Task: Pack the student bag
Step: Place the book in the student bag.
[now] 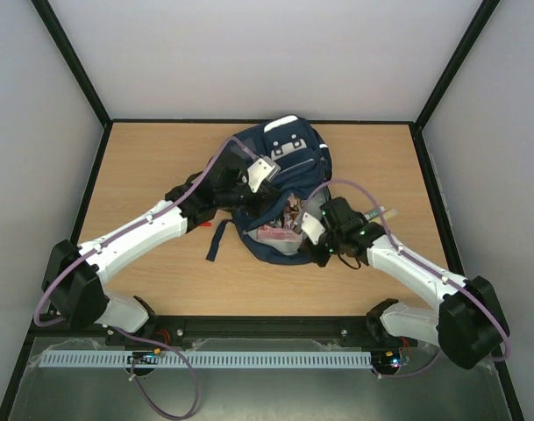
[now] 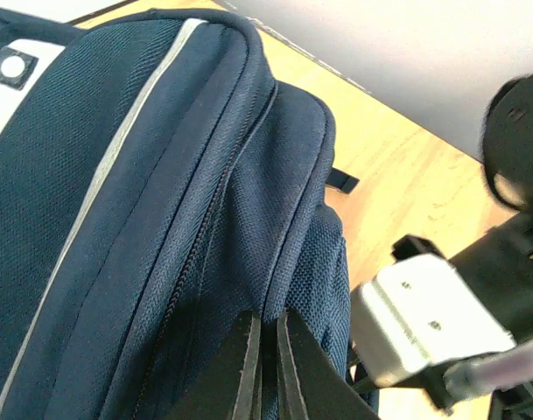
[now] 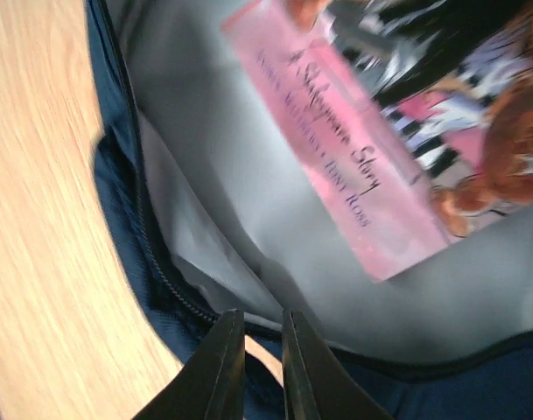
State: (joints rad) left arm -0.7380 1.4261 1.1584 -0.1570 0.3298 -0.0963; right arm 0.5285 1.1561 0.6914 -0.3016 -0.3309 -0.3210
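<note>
1. We are logging the student bag [image 1: 288, 153] as lying on the bench [image 1: 144, 158]. Its mouth is gaping toward the arm bases, and both arms are reaching in to it.
2. We are reading the left fingers [image 2: 235, 376] as pressed together at the upper flap of the bag's mouth. A piped seam is running straight into them, so we are judging that they are pinching that fold of the outer shell.
3. We are reading the right fingers [image 3: 218, 376] as narrow, with only a thin slit between them. They are moving over the bag's near rim, just beside the zip [image 3: 165, 280]. They are part open and not nipping the rim yet.
4. Inside the bag a pink book [image 3: 336, 157] is lying against the grey lining, cover showing, deeper in than the rim.
5. We are judging the step in hand to be spreading the bag's mouth so the contents can settle and more can go in.
6. To do it well, we are advising a gentle, opposed pull. The left would be lifting the shell away from the mouth and the right drawing the rim outward, tensioning the fabric without dragging the whole bag.
7. We are flagging two risks. Thin fabric may be slipping from a light pinch, and a hold across the zip teeth may be skating off.
</note>
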